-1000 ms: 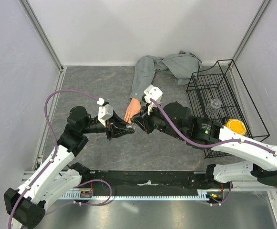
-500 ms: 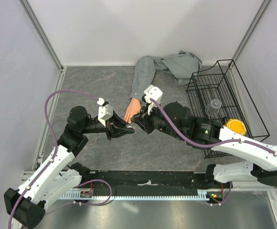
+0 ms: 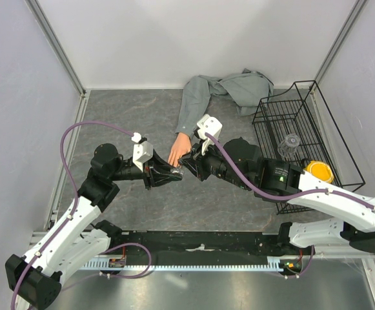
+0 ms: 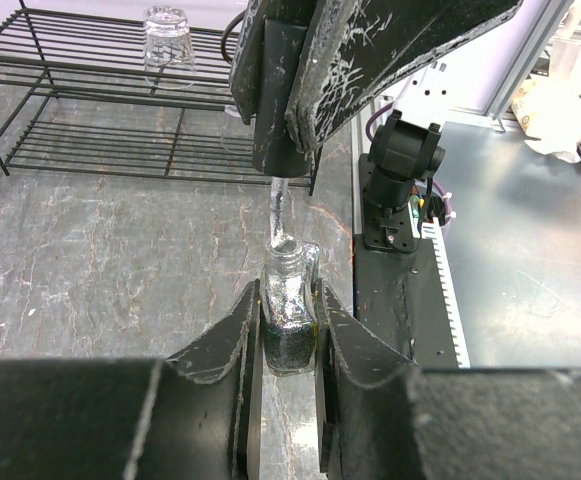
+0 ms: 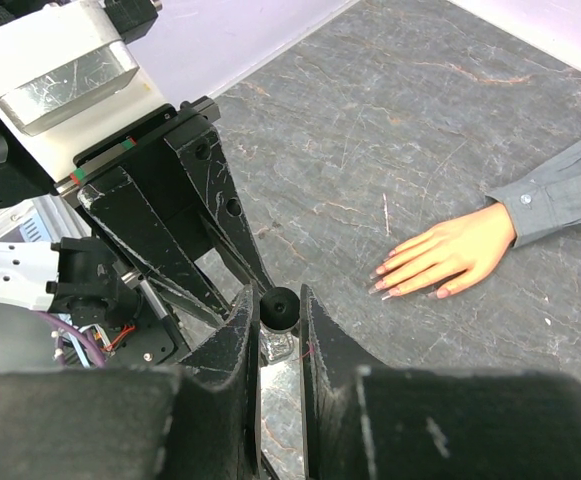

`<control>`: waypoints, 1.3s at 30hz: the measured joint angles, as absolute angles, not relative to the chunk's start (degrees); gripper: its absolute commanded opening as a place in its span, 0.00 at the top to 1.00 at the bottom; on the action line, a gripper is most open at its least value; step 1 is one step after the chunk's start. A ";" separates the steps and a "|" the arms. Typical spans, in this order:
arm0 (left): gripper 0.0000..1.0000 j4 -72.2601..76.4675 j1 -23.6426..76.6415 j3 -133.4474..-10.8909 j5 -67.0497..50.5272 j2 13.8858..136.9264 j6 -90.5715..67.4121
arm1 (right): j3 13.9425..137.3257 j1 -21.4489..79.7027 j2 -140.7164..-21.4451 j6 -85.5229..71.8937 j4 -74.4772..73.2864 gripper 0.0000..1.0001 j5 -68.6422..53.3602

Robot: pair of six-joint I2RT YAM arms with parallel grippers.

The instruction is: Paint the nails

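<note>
**Nails (image 5: 382, 286).** These are the pinkish tips of the mannequin hand (image 5: 448, 252), which lies palm down near the middle of the grey surface (image 3: 129, 116) with its fingertips toward the arms. They are too small to tell whether any already carries polish. The grey sleeve (image 3: 190, 110) trails from the wrist back toward the far wall.

**Tools.** Just beside the fingertips, on the arms' side, the left fingers (image 4: 288, 312) are clamped on the small bottle (image 4: 288, 285), which stands upright. The right fingers (image 5: 275, 300) are closed on the black cap (image 5: 279, 307) of the brush. Its clear stem (image 4: 278, 205) runs straight down into the bottle neck.

**Change.** Across the last second both arms keep practically the same pose and neither grip has altered. At most the right wrist has edged a trifle. This reads as a pause at the dip, with the brush loading or about to be drawn out. No nail appears to have been reached yet, so the painting itself lies ahead.

**Room.**
- In the right wrist view, bare surface separates the nails from the right fingers.
- Open surface also lies to the left of the hand and beyond it.
- The left arm and the bottle crowd the near-left side of the fingertips, so an approach from above or from the right looks freer.
- The wire rack (image 3: 290, 129), holding a glass (image 3: 291, 143) and a yellow object (image 3: 319, 171), stands at the right edge. It is well apart from the hand but close to the right forearm.
</note>
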State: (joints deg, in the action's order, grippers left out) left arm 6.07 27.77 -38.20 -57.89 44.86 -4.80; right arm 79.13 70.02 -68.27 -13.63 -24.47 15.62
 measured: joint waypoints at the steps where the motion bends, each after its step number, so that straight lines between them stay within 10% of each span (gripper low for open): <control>1: 0.98 6.07 27.77 -38.20 -57.89 44.86 -4.80 | 79.13 70.02 -68.27 -13.63 -24.47 1.00 15.68; 39: 0.98 6.07 27.77 -38.20 -56.99 44.86 -4.78 | 77.97 70.02 -66.43 -14.11 -23.46 1.00 18.00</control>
State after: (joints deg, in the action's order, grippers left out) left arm 6.07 27.77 -38.20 -56.99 44.86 -4.78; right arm 77.97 70.02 -66.43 -14.11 -23.46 18.00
